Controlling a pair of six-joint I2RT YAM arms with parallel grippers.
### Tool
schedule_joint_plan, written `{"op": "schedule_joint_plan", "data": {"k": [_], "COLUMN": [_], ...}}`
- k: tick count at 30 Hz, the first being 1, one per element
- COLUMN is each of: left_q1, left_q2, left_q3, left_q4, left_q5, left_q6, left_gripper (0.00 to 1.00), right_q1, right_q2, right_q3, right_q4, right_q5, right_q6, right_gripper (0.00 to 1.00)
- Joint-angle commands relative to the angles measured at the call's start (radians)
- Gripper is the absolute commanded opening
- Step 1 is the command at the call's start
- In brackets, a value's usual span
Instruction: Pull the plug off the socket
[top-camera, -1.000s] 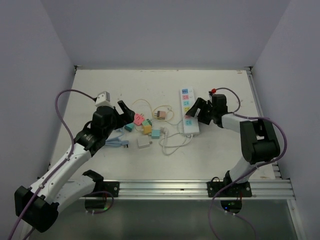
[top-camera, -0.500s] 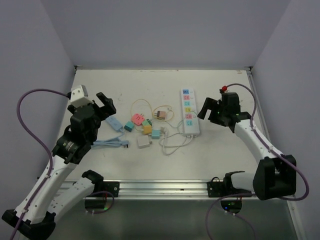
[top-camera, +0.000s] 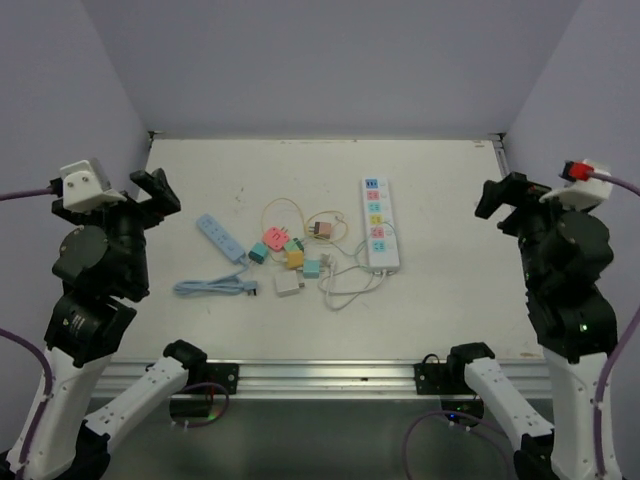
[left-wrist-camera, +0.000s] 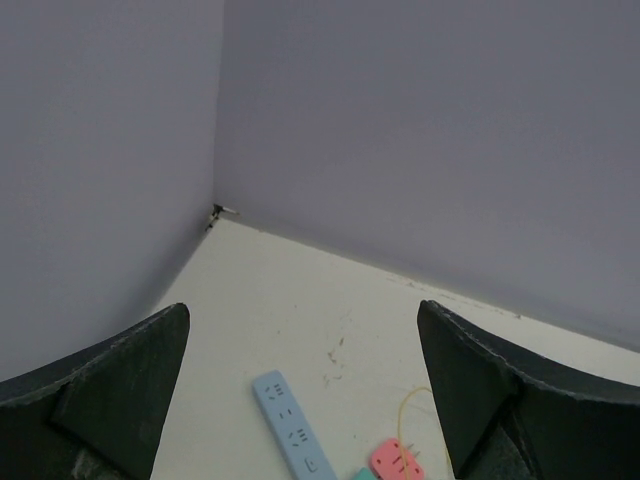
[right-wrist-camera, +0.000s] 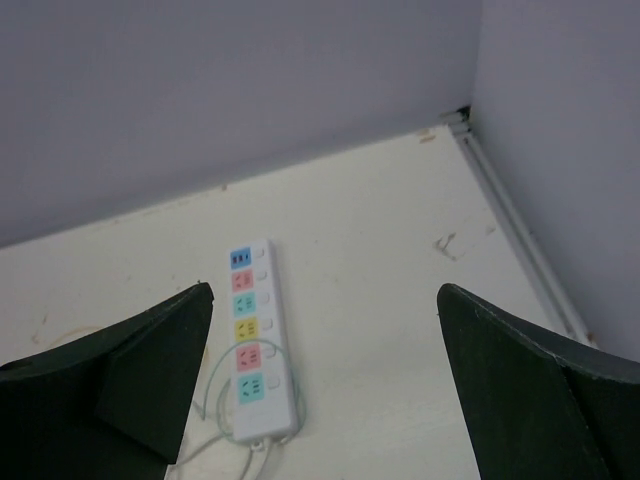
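Starting at the left edge of the table, we see the left arm reared up high. The left fingers are spread as wide as they go, with nothing between them. Through the left wrist camera we look past them at the far left corner.

Moving in from there, a blue strip lies slanted on the left half of the table. Its blue cable lies nearer the near edge.

Around the middle we come to the plugs, a loose cluster lying flat on the table. There is a pink one, two teal ones, a green, a yellow, a tan one on the far side and a white one on the near side. Thin yellow wires loop around them. The nearest plug is a clear gap to the left of the white strip, and none of them sits in it.

That strip lies right of centre and runs from far to near, its coloured sockets facing up. A white cable curls from its near end back toward the cluster.

At the right edge, the right arm stands tall too. The right fingers are fully apart and grip nothing. They are well apart from the strip, which shows between them in the right wrist view.
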Motion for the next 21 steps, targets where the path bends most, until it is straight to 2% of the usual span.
{"op": "schedule_joint_plan", "data": {"k": [1,5,8,21], "left_q1": [0.005,0.005,0.003,0.003], "left_q2": [-0.016,-0.038,-0.053,-0.150], "left_q3": [0.079,0.111,0.128,0.086], "left_q4": [0.085,0.124,0.159,0.329], "left_q5": [-0.043,-0.054,-0.073,-0.158], "left_q6": [0.173,0.271,0.331,0.440], "left_gripper": [1.00,1.00,1.00,1.00], "right_q1": [-0.001,-0.001,0.000,-0.003], "right_q2": [-0.116,-0.231,-0.270,-0.253], "right_q3": [0.025,-0.024,-0.036,-0.043], "right_q4": [0.021,0.175,0.222,0.246], "right_q5": [0.129,0.130,0.121,0.047], "right_q6": [-0.116,-0.217,-0.241,-0.242], "right_gripper": [0.99,0.99,0.99,0.99]}}
